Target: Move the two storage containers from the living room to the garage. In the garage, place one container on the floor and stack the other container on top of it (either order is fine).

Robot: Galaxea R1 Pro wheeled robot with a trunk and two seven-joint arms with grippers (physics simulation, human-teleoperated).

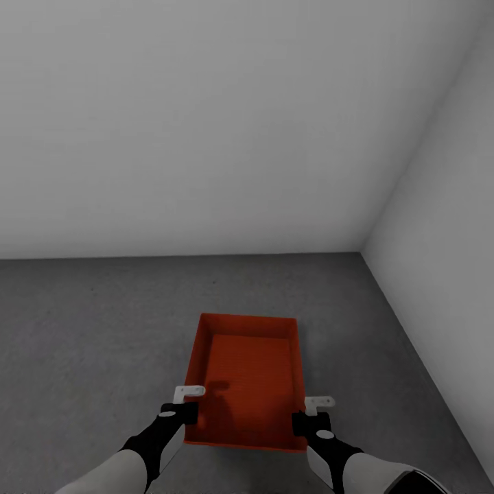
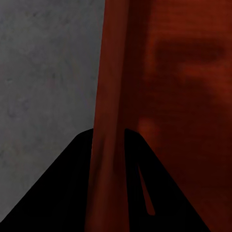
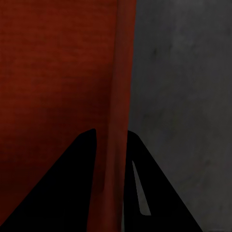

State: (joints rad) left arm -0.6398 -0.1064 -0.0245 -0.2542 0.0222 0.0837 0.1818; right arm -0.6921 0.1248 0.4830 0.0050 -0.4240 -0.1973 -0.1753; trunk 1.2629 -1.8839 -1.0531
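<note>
Bare room corner. Back wall (image 1: 206, 123) plain white-grey, smooth, evenly lit, brighter at top. Side wall (image 1: 446, 226) at right, same pale tone, meets back wall in straight vertical corner. Floor (image 1: 89, 329) dark grey concrete, rough, faintly speckled. Soft diffuse light, weak shading along wall bases.
</note>
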